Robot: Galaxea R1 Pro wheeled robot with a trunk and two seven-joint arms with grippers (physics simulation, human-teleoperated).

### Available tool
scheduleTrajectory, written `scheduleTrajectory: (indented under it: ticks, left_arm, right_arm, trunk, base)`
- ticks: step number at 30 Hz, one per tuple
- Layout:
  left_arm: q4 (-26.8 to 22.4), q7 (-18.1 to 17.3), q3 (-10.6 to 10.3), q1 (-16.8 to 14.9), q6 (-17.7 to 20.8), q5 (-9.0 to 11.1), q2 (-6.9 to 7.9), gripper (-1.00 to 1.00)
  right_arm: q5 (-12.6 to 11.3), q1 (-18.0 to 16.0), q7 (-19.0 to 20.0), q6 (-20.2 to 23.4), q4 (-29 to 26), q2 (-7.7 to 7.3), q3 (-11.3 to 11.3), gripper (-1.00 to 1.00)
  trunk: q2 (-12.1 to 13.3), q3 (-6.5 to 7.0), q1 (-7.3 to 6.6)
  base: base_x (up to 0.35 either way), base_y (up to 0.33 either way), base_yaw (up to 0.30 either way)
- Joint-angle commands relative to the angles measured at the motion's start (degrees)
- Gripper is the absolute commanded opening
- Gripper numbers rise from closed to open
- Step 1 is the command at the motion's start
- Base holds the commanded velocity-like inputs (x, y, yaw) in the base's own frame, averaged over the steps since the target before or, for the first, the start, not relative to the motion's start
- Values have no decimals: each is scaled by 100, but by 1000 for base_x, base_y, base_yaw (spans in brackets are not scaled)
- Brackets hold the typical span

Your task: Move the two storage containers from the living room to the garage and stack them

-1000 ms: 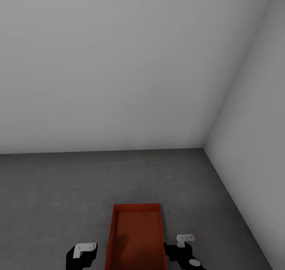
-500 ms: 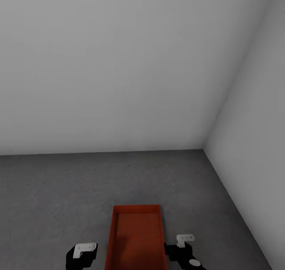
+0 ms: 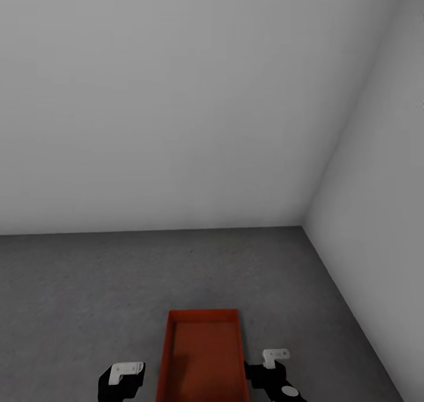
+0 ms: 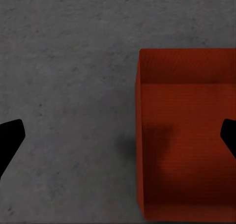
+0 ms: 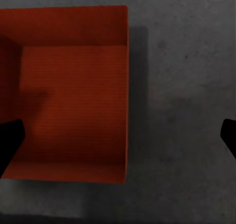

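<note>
The garage corner takes up most of the head view: two plain pale walls [image 3: 176, 96] meet on the right, and the dark grey concrete floor [image 3: 88, 284] runs out below them. On that floor, directly ahead of the robot and well short of the walls, sits one orange-red storage container [image 3: 203, 355], open side up and empty, its ribbed bottom visible.

The container's long axis points straight away from the robot, toward the far wall, so its two long walls face the arms, one on each side. The left pincer [image 3: 121, 374] hangs just outside the left long wall and the right pincer [image 3: 272, 364] just outside the right one, at much the same distance, so neither arm is clearly nearer. Both look down from above: the left wrist view shows the container [image 4: 187, 135] off to one side of its own gap, with one dark fingertip [image 4: 10, 138] over bare floor and the other over the bin; the right wrist view mirrors this, with the container [image 5: 69, 96] under one fingertip [image 5: 11, 140].

Both pincers are spread wide and hold nothing. By my reading this bin is set down as the base, and the second one has yet to be stacked on it.
</note>
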Motion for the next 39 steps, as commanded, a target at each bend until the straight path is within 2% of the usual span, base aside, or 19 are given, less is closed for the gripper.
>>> scheduleTrajectory:
  ticks: [1, 31, 39]
  left_arm:
    - [5, -5, 14, -3, -18, 2, -1, 100]
    - [18, -7, 14, -3, -18, 3, -1, 100]
    - [12, -13, -11, -3, -18, 15, -14, 100]
  right_arm:
    - [5, -4, -9, -18, 6, 1, 11, 100]
    - [5, -4, -9, -18, 6, -3, 11, 100]
    - [0, -4, -9, -20, 6, 4, 11, 100]
  trunk:
    - [-3, 5, 0]
    - [-3, 285, 0]
    - [-3, 316, 0]
  base:
    - [0, 0, 0]
    - [0, 0, 0]
    - [0, 0, 0]
